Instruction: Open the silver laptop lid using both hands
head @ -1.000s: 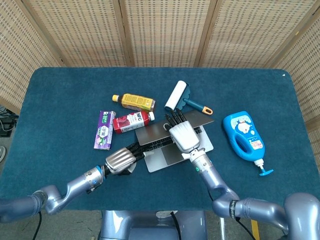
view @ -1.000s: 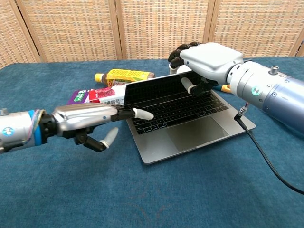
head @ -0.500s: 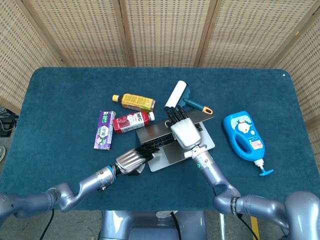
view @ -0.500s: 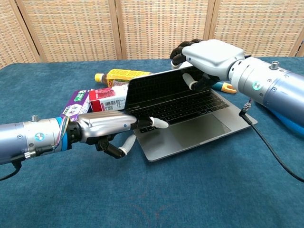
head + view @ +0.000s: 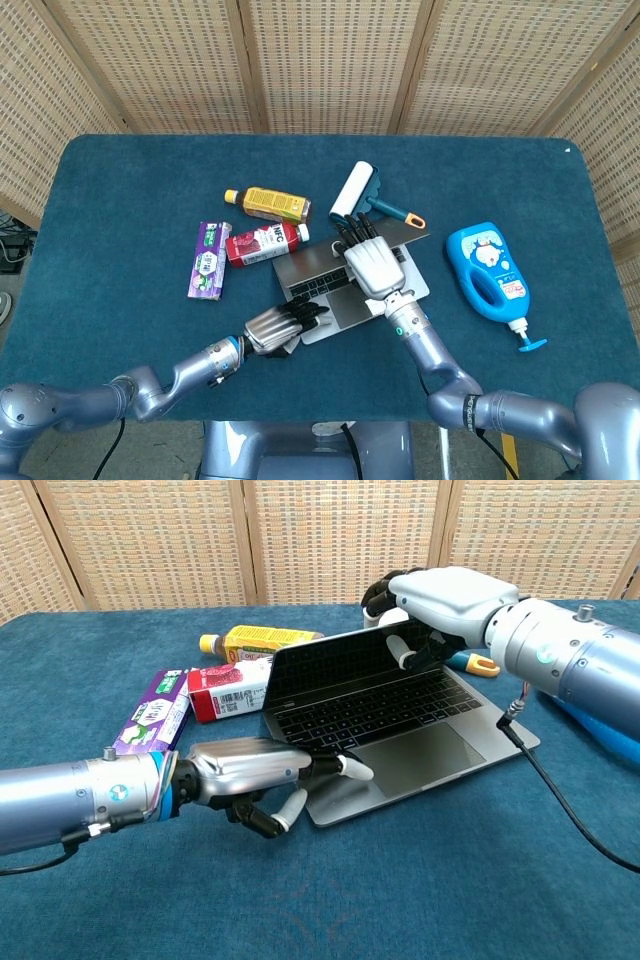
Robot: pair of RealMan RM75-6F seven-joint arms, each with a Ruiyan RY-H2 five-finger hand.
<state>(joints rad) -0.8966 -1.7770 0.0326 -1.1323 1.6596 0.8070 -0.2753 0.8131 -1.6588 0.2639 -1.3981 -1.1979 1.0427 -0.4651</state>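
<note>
Since a second ago the left robot hand point(image 5: 262, 772) has slid right along the near-left edge of the silver laptop point(image 5: 400, 730), and the lid point(image 5: 345, 670) stands about as it did, still leaning well back of upright. That left robot hand lies flat, fingers stretched out over the near corner of the base and resting on it, with the thumb curled below; it grips nothing. The right robot hand point(image 5: 440, 600) hooks over the lid's top edge, fingers on the far side and thumb on the screen side, pinching the panel.

The laptop sits mid-surface point(image 5: 120, 190), just near a red bottle point(image 5: 262, 241), with a yellow bottle point(image 5: 270, 203) and a lint roller point(image 5: 355, 192) beyond it; a purple pack point(image 5: 207, 260) lies to the left and a blue bottle point(image 5: 490, 270) to the right.

By its look the machine is rigid metal, smooth and fairly light, so the base will likely lift or skid when the hinge resists. Pressing down on the palm rest while pulling at the middle of the lid's top edge seems the safest hold; the screen face is fragile and best not squeezed hard.
</note>
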